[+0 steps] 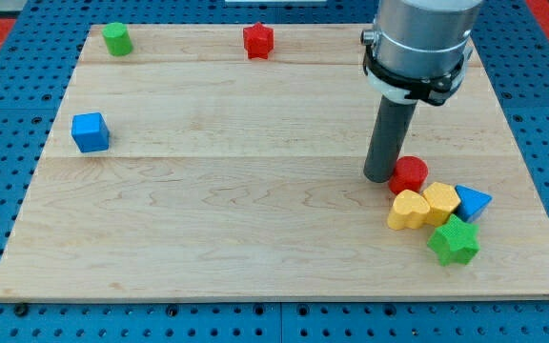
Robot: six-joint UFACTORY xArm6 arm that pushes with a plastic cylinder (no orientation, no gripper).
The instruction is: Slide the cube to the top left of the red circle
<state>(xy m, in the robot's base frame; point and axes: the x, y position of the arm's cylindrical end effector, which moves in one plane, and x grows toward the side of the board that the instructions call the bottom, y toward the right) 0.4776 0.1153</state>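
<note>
Eight blocks lie on the wooden table (255,229). At the far left sits a green cylinder (116,39); a red star (258,40) sits at the far edge nearer the middle. On the left, well apart from the rest, is the blue cube (90,131). My tip (382,176) stands on the right, touching the left side of the red circle (409,175). Just near of the circle cluster a yellow heart (408,210), a yellow hexagon (440,202), a blue triangle (472,202) and a green star (454,241). No pincer: the arm ends in a plain rod.
</note>
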